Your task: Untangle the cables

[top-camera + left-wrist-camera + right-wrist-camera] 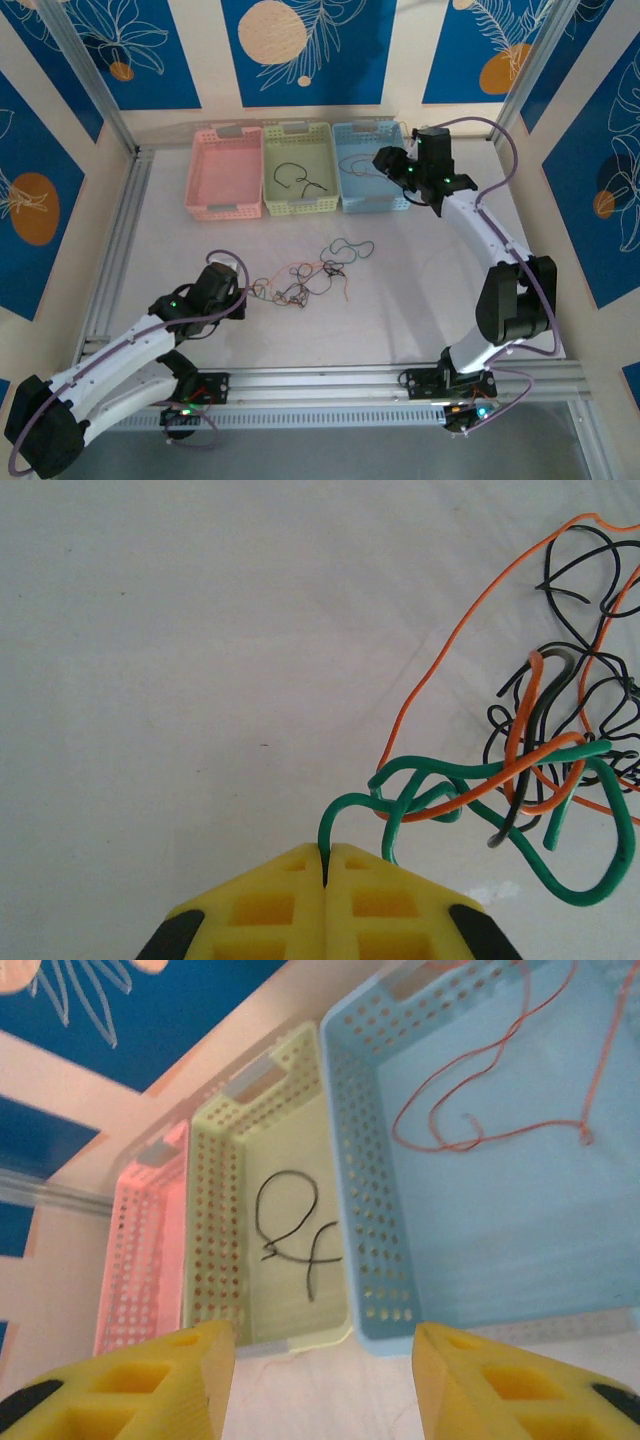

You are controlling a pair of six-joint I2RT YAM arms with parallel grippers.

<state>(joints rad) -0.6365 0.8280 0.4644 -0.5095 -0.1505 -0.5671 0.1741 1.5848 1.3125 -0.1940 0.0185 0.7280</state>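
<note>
Pinching a green strand [480, 773], the left gripper [325, 852] anchors the cables [305, 280], a light, limp, snag-prone knot in front of the green basket; free ends look best to grasp. The right gripper [320, 1345] gapes above the blue basket.

Green, orange, black cables [520, 765]

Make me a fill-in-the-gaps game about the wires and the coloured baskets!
The left gripper is shut on a tangled cable coloured ____.
The green basket holds a ____ cable.
The red-orange cable lies in the ____ basket.
The right gripper is not shut but ____.
Missing words: green, black, blue, open.
</note>
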